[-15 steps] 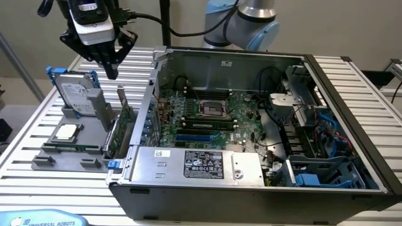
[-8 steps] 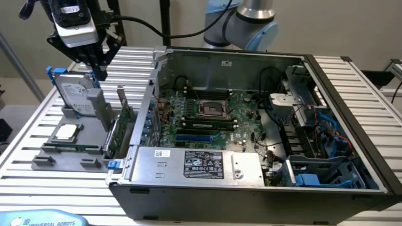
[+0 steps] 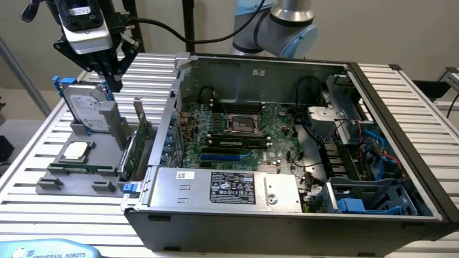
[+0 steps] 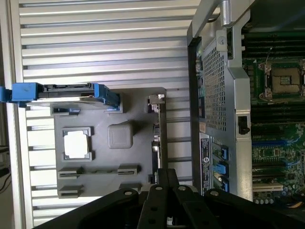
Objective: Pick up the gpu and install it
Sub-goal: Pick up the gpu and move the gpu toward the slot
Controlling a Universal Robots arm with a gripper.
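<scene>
Overhead, my tool point(image 3: 113, 81) hangs pressed together, empty, with open air around it; the gpu point(image 3: 140, 138) stands edge-up beside the case wall point(image 4: 217, 86).

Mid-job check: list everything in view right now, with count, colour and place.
gpu: one, green board with silver bracket, standing on edge in the holder, beside the case.
hard drive: one, silver in blue frame, upright in the holder.
processor chip: one, silver, flat in the holder.
holder: one, grey, on the table, exterior view's left.
computer case: one, dark grey, open, centre.
motherboard: one, green, inside the case.
power supply: one, silver, inside the case.
table: one, silver slats.
arm: one, silver and light blue, behind the case.
gripper: one, black, shut, empty, above the gpu.
</scene>
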